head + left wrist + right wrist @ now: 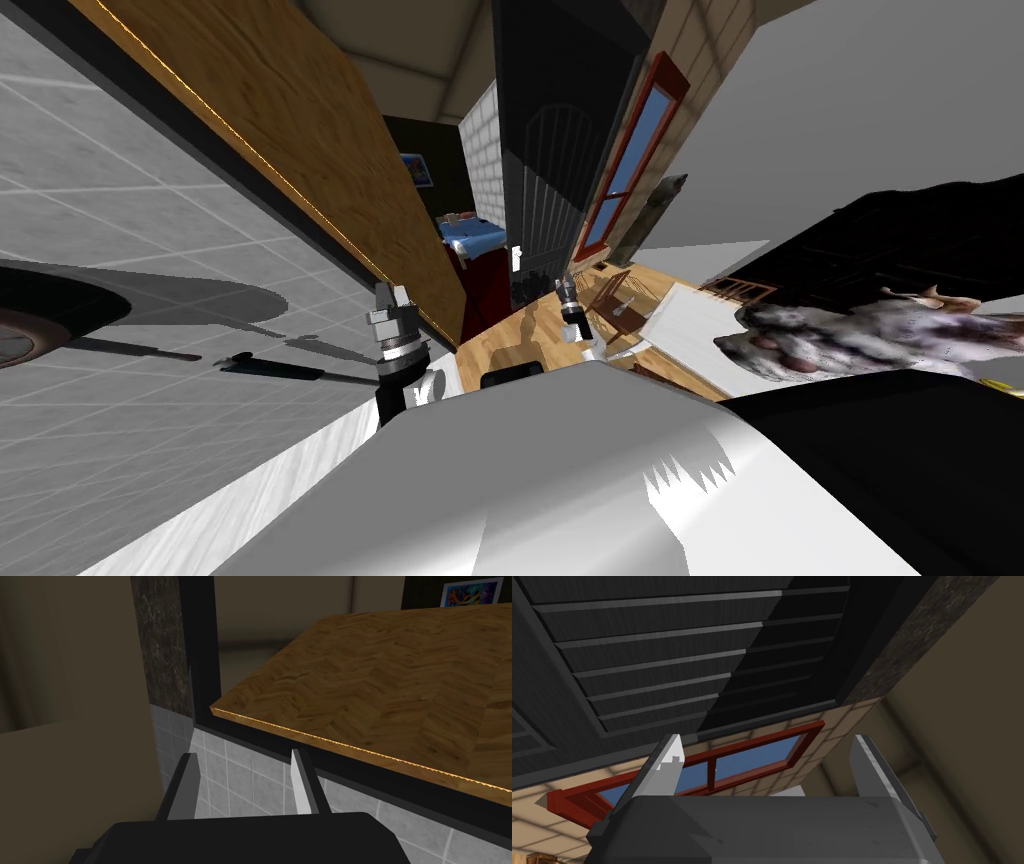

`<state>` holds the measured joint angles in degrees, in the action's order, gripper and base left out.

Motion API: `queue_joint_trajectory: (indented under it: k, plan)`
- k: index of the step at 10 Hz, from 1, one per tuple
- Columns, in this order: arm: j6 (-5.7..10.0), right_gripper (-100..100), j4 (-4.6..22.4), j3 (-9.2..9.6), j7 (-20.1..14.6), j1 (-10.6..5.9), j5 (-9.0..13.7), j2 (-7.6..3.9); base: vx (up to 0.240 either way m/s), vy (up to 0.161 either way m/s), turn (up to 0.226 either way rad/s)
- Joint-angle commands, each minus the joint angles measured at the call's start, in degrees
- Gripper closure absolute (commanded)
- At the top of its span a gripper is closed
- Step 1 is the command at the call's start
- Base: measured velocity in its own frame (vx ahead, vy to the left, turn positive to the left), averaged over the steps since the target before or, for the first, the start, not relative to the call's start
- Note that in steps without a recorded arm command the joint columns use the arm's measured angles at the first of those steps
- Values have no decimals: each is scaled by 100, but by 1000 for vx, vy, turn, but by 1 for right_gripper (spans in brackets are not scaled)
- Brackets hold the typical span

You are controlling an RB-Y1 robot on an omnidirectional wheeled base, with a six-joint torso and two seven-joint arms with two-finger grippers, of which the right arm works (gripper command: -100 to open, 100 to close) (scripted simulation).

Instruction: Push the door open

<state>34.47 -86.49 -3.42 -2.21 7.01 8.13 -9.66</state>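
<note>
— Grey square tiles (120, 200) cover the surface on the robot's left. Beside them runs a broad plane of herringbone wood (300, 130) with a black edge. Where is the door?

— Ahead, at the middle of the head view. The door (545, 190) is black or very dark grey, with a framed panel of raised vertical slats. A small white fitting (516, 258) sits at its near edge. It stands between the herringbone wood and a beige block wall (700, 60), which carries a red-framed window (630, 160) with blue panes.

— Can anything be seen past it?

— Yes. Between the door and the wood, a gap shows a bed (472, 235) with a blue cover and a bright poster (418, 170) on a dark wall.

— And the hands?

— The right gripper (767, 738) points up at the slatted panel. Its two fingers are spread wide with nothing between them. Whether they touch the door, I cannot tell. The left gripper (242, 753) is over grey tiles, near the wood's black edge and a dark marbled post (160, 641). Its fingers are parted and hold nothing.

— What is on the robot's right?

— Wooden chairs (610, 295) beside a flat white rectangle (700, 325), and nearer, a mottled grey-and-white furry shape (850, 335).
</note>
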Motion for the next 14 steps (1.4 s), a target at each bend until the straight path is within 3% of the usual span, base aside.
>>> queue_joint_trajectory:
  k: [1, 4, 5, 9, 12, 14]
  plan:
    - [-3, -100, 202, 5, 12, -105, -5, 6, 32, -83, 58]
    - [-40, -100, 791, -27, -64, -454, 29, -131, 26, -90, 184]
    - [-40, -100, 815, -27, -64, -454, 29, -131, 25, -83, 58]
    - [-89, -100, 1607, -69, -166, -920, 75, -310, 28, -97, 193]
    - [-101, -100, 1833, -80, -191, -1033, 86, -353, 14, -71, 82]
    - [-125, -100, 2195, -100, -241, -1259, 108, -438, 20, -73, 185]
